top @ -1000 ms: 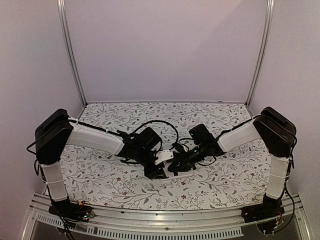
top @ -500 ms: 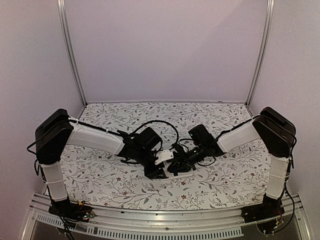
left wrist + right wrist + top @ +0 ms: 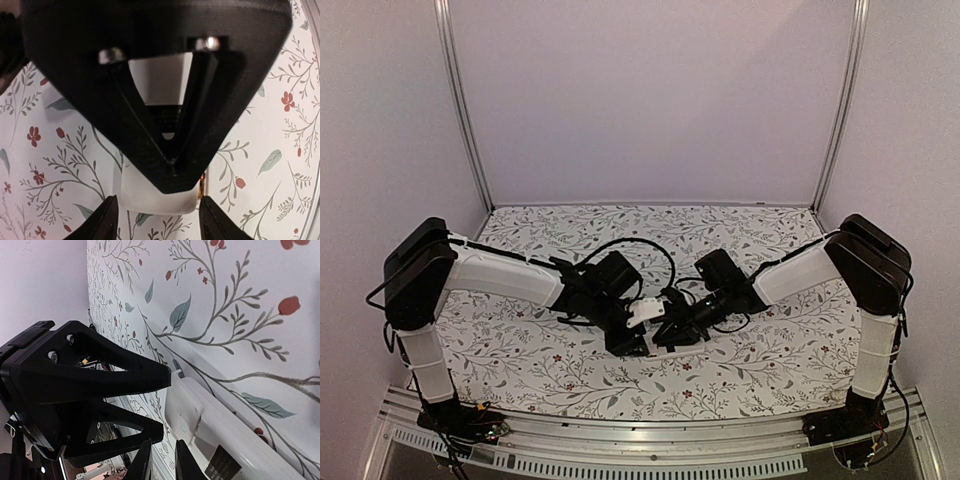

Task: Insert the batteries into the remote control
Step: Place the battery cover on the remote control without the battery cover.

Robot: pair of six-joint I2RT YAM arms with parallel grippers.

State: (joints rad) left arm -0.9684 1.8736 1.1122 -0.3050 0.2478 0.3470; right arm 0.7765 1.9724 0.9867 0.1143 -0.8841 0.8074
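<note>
You're likely mid-insertion. The left gripper's (image 3: pixel 157 223) jaws pinch the remote control (image 3: pixel 157 197) at mid-bench (image 3: pixel 260 125). The right gripper's (image 3: pixel 161 462) jaws sit nearly together, and you cannot tell whether they hold anything. Next, align them finely over the remote.

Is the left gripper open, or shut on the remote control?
Shut on it: left gripper fingers touch both sides of the remote control.

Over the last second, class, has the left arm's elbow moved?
Yes, slightly: the left arm's elbow has shifted left, toward the side wall.
</note>
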